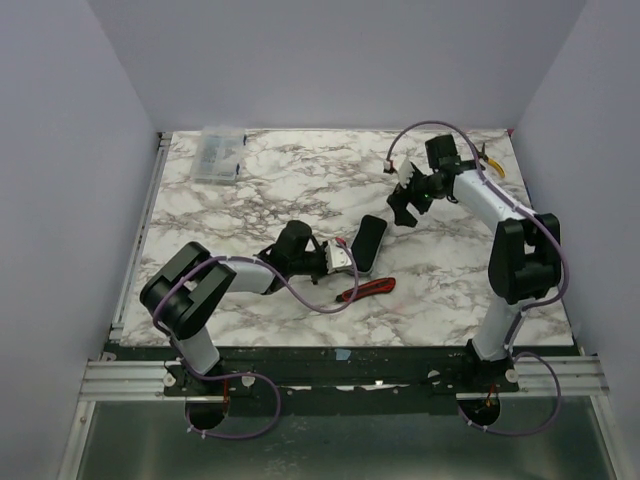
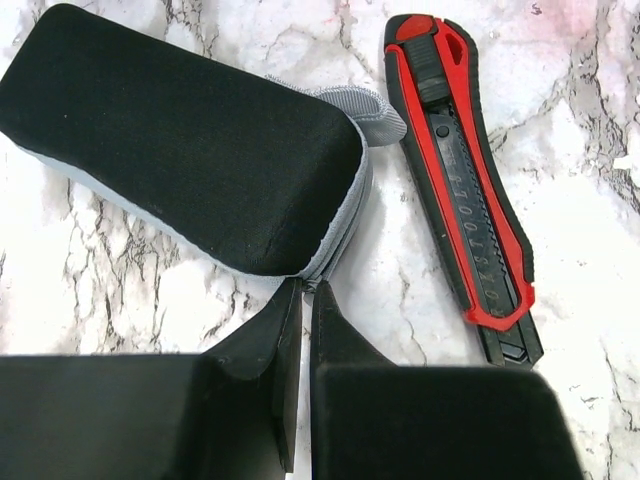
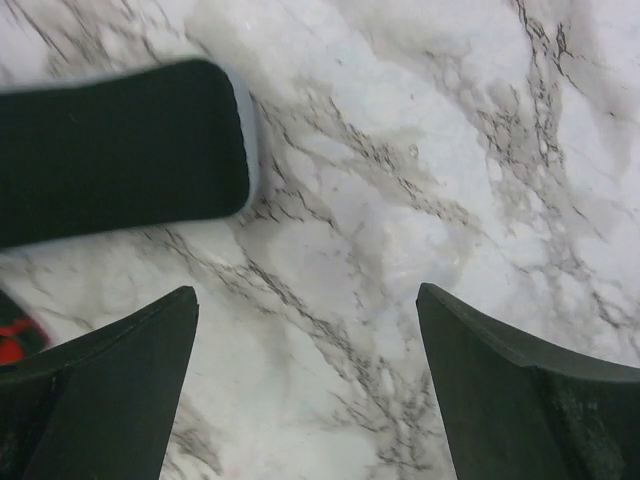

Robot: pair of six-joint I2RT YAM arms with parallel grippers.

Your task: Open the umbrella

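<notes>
umbrella unseen; left hand (image 2: 305, 300) pinches pouch (image 2: 180, 130) edge, right hand (image 3: 308, 300) spread wide open

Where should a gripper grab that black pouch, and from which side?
Probably the grey loop at the pouch's end beside the knife: it sticks out, thin enough to pinch, while the flat body looks broad. Come from above at that end.
</notes>
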